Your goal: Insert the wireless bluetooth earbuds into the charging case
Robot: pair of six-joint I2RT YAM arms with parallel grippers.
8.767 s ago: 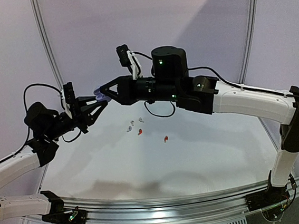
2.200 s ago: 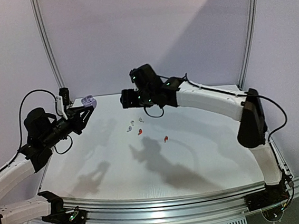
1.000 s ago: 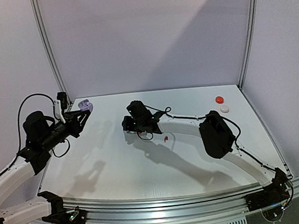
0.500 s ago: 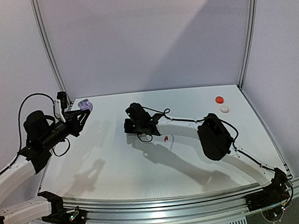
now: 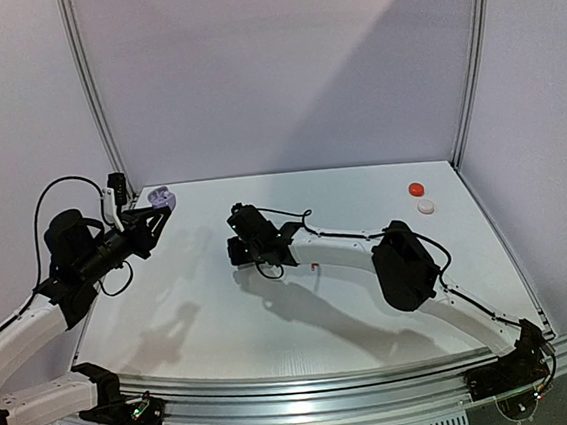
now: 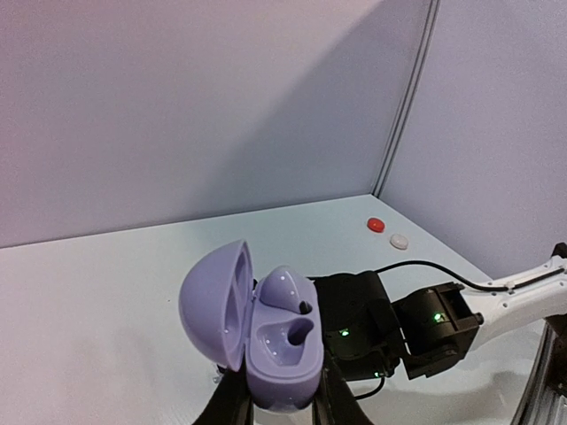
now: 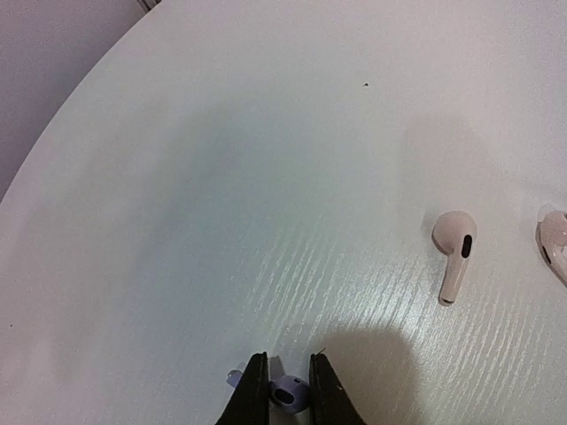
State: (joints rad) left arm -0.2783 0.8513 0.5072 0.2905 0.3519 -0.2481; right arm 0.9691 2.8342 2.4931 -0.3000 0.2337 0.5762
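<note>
The right gripper sits at the table with its jaws drawn narrow on either side of a lilac earbud, which seems pinched between them while still resting on the surface. That is what has changed. A second ago the jaws stood wider over this spot, and a little earlier the arm was raised above the scattered pieces. The pick therefore looks made, but a release and a fresh grip come next. Just beyond the fingers lie two white earbuds, one in full view and one cut by the frame's edge. The top view shows a single red earbud beside the forearm; any second one is hidden. Well to the left, the left gripper clamps the base of the open lilac charging case and holds it up off the table. One socket appears filled by a matching earbud and the other is empty. Far to the right stand two small round pieces, one red and one white.
</note>
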